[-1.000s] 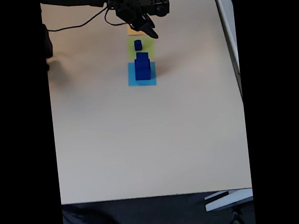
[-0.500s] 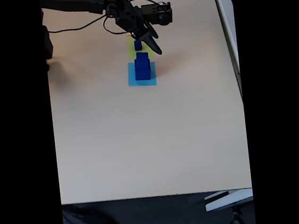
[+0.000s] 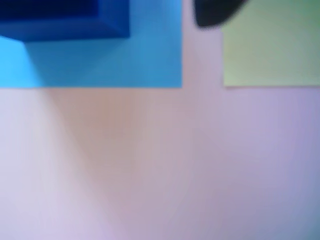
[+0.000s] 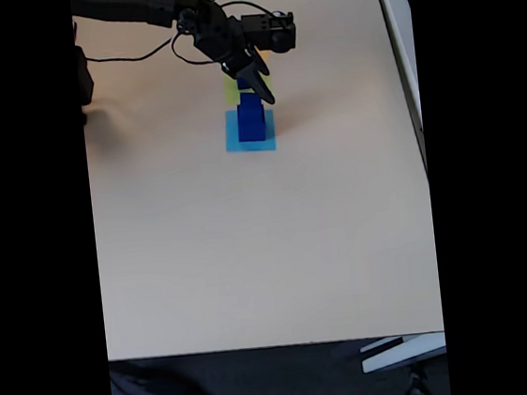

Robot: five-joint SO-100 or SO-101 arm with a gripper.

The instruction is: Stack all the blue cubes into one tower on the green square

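In the fixed view my gripper (image 4: 253, 87) reaches down from the upper left over the green square (image 4: 230, 92) and covers most of it. A small blue cube (image 4: 244, 83) shows to the left of the spread fingers, and the gripper looks open. Just below, a stack of two blue cubes (image 4: 251, 120) stands on a light-blue paper square (image 4: 235, 144). The wrist view shows the bottom blue cube (image 3: 60, 17) on that light-blue square (image 3: 140, 60), the green square (image 3: 272, 45) at the right, and one dark fingertip (image 3: 212, 12) at the top edge.
A black cable (image 4: 130, 47) trails from the arm (image 4: 130, 2) across the table's top left. The beige table (image 4: 250, 246) stretches wide below the squares, with its right edge (image 4: 420, 143) and front edge (image 4: 260, 347) in view.
The gripper has moved down from beside the orange square onto the green square, closing in beside the small blue cube. The two-cube stack has not moved.
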